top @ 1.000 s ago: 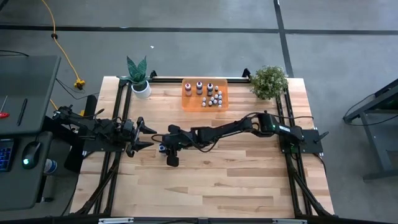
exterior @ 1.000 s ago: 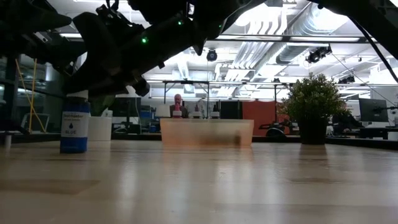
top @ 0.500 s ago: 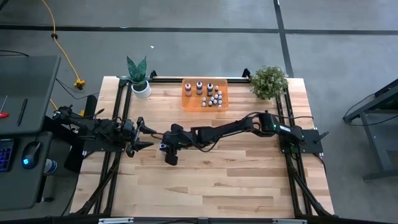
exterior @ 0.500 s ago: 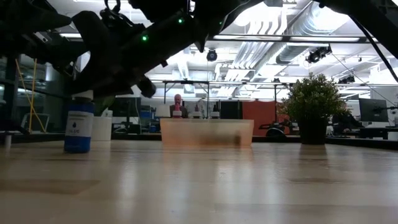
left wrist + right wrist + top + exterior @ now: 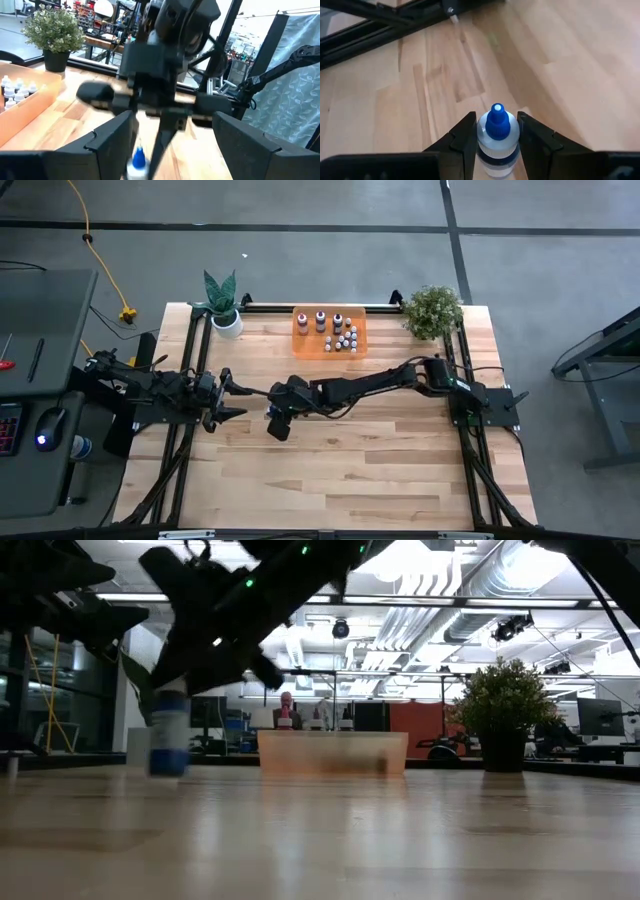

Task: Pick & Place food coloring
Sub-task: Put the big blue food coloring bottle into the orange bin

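A small food coloring bottle (image 5: 497, 148) with a pale body, a blue band and a blue cap (image 5: 498, 122) sits between the fingers of my right gripper (image 5: 496, 118), which is shut on it left of the table's middle (image 5: 277, 420). The low view shows the same bottle (image 5: 170, 735) under the dark arm. My left gripper (image 5: 235, 400) waits open at the table's left side, its fingers spread wide toward the bottle (image 5: 137, 161). More food coloring bottles stand in an orange tray (image 5: 304, 345) at the far edge. My right gripper pinches the bottle's pale shoulder (image 5: 497, 144), just below the blue cap, between its two fingers (image 5: 465, 137). The fingers come slanting down from the table's right side. The bottle stands about upright; I cannot tell whether its base is clear of the table.
A small potted plant (image 5: 222, 300) stands at the far left corner and a bushy one (image 5: 432, 310) at the far right. Black frame rails (image 5: 470, 440) run along both sides. Bare wood (image 5: 350, 470) fills the near half.
My right gripper has rolled about its own axis, risen a little and gone toward the table's right edge, still shut on the bottle. The bottle has come along with it, away from the left gripper.
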Robot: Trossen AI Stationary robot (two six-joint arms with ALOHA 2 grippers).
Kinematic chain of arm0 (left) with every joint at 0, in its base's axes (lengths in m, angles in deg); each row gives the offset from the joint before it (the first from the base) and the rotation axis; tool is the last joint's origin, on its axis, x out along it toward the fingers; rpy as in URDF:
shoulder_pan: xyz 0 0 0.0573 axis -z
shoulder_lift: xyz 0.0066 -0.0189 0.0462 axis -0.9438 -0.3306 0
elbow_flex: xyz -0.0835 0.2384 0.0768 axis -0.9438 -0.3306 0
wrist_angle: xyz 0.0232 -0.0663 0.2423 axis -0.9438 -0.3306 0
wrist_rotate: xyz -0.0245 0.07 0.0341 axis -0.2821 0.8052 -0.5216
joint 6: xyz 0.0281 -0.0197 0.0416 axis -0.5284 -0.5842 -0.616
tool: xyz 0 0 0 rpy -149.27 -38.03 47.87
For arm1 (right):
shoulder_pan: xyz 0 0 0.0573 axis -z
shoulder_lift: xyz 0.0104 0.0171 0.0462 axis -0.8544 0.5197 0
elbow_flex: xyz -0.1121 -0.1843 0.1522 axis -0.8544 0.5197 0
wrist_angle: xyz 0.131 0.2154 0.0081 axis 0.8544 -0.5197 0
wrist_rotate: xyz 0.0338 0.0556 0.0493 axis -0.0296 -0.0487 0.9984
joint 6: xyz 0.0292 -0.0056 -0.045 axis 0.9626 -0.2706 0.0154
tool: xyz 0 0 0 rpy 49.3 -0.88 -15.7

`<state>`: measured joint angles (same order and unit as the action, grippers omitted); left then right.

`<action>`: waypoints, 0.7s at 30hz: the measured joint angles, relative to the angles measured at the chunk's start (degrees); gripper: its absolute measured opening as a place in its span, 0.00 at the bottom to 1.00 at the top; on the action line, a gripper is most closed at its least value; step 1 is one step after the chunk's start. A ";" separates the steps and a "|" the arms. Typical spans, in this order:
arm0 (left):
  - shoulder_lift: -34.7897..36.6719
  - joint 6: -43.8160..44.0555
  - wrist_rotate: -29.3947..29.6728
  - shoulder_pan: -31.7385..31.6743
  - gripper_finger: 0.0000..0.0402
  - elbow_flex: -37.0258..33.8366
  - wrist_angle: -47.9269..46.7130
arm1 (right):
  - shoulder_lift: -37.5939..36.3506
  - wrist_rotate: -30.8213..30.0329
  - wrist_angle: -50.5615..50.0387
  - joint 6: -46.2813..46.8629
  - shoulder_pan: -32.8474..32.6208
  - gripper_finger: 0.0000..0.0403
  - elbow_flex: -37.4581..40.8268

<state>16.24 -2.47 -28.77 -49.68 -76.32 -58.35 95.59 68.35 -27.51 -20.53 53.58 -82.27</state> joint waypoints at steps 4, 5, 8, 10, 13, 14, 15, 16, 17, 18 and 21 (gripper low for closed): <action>0.00 0.00 0.00 0.00 0.68 0.00 -0.01 | -2.91 -2.88 -3.88 -1.49 -0.04 0.28 0.00; 0.02 0.00 0.00 0.00 0.68 0.00 0.01 | -3.70 -3.45 -4.72 -1.63 -0.04 0.28 0.00; 0.01 0.00 0.00 -0.02 0.68 0.00 0.01 | -5.86 -4.68 -6.25 -1.44 -0.03 0.28 0.00; 0.00 0.00 -0.01 0.00 0.68 0.00 0.00 | -7.40 -4.75 -6.30 -0.99 0.01 0.28 0.00; 0.02 0.00 0.00 0.00 0.68 0.00 0.01 | -10.07 -3.76 -5.95 -0.06 -0.04 0.28 0.00; 0.00 0.00 0.00 -0.02 0.68 0.00 0.01 | -11.12 -3.34 -5.84 -0.08 -0.04 0.28 0.00; 0.00 0.00 0.00 -0.01 0.68 0.00 0.01 | -11.92 -2.76 -5.94 -0.15 -0.04 0.28 0.00; 0.01 0.00 0.00 -0.02 0.68 0.00 0.01 | -12.84 -2.49 -5.72 -0.55 -0.04 0.28 0.00; 0.01 0.00 0.00 -0.02 0.68 0.00 0.00 | -13.68 -2.00 -5.95 -1.02 -0.04 0.28 0.00; 0.00 0.00 0.00 -0.01 0.68 0.00 0.01 | -14.35 -1.34 -6.09 -1.41 -0.04 0.28 -0.01; 0.01 0.00 0.00 -0.01 0.68 0.00 0.01 | -16.22 3.55 -6.51 -1.34 0.08 0.28 -0.02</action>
<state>16.26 -2.47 -28.77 -49.69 -76.32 -58.33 79.37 71.90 -34.02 -21.88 53.66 -82.29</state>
